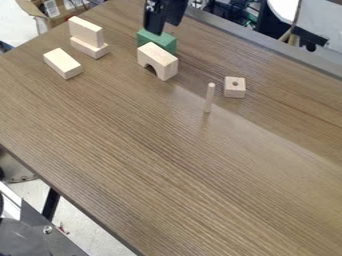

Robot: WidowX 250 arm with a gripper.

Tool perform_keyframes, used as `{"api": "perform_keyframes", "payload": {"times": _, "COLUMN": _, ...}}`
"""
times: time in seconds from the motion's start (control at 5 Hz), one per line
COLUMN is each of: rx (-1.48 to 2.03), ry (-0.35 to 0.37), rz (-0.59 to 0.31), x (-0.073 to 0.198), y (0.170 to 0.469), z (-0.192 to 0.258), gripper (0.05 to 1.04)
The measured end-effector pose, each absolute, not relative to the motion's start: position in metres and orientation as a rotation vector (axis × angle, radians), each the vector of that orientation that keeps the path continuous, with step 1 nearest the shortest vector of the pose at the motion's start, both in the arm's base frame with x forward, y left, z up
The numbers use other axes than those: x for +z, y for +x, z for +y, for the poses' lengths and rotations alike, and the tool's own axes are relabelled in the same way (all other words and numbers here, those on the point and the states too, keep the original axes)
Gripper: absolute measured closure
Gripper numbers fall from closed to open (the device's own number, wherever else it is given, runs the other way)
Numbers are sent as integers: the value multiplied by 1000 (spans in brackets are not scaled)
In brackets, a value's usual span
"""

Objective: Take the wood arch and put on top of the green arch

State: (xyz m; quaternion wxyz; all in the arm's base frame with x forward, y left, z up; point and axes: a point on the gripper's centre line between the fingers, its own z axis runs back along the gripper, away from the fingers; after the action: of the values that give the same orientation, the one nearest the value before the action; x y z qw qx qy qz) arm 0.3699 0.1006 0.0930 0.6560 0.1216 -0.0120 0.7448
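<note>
The black gripper (165, 28) hangs down at the top edge of the view, above the green arch, its two fingers apart with nothing visible between them. Just below it stands the green arch (157, 40), a green block whose lower front is hidden by the wood arch. The wood arch (159, 59) stands upright on the table in front of the green one, its curved opening facing down. Whether the two arches touch, I cannot tell.
On the table (153, 145), a flat wood block (63, 63) lies left of two stacked blocks (87, 37). To the right are an upright thin peg (210, 97) and a small cube with a hole (235, 87).
</note>
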Motion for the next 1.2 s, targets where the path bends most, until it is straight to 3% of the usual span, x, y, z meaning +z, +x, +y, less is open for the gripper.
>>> {"api": "perform_keyframes", "payload": {"times": 0.4, "rx": 1668, "ry": 377, "rz": -23, "x": 61, "y": 361, "z": 112, "gripper": 85}}
{"api": "perform_keyframes", "payload": {"times": 0.8, "rx": 1653, "ry": 402, "rz": 6, "x": 48, "y": 358, "z": 113, "gripper": 85}}
{"api": "perform_keyframes", "payload": {"times": 1.0, "rx": 1641, "ry": 372, "rz": 28, "x": 39, "y": 355, "z": 111, "gripper": 120}}
{"api": "perform_keyframes", "payload": {"times": 1.2, "rx": 1637, "ry": 312, "rz": 74, "x": 31, "y": 352, "z": 110, "gripper": 391}}
